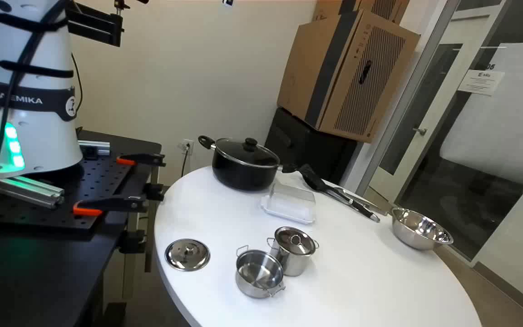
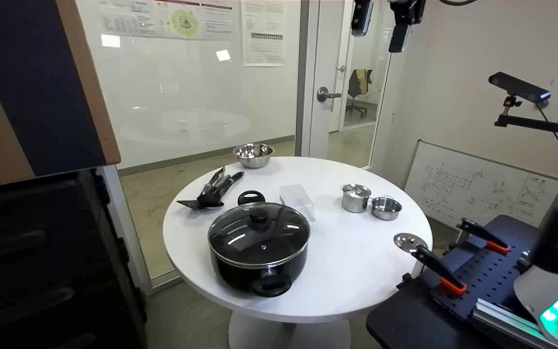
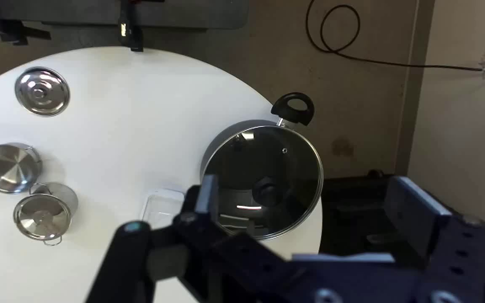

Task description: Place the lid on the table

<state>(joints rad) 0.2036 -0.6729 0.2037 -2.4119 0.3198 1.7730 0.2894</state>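
Note:
The lid is round dark clear glass with a metal rim and a dark centre knob. It sits on the black pot in both exterior views. The pot stands at an edge of the round white table. The lid also shows in the wrist view, above and slightly left of the space between the fingers. My gripper is open and empty. In an exterior view the gripper hangs high above the table, apart from the lid.
A silver disc lid, a small open pot, a lidded steel pot, a clear plastic box, black utensils and a metal bowl are on the table. A box stack stands near the pot.

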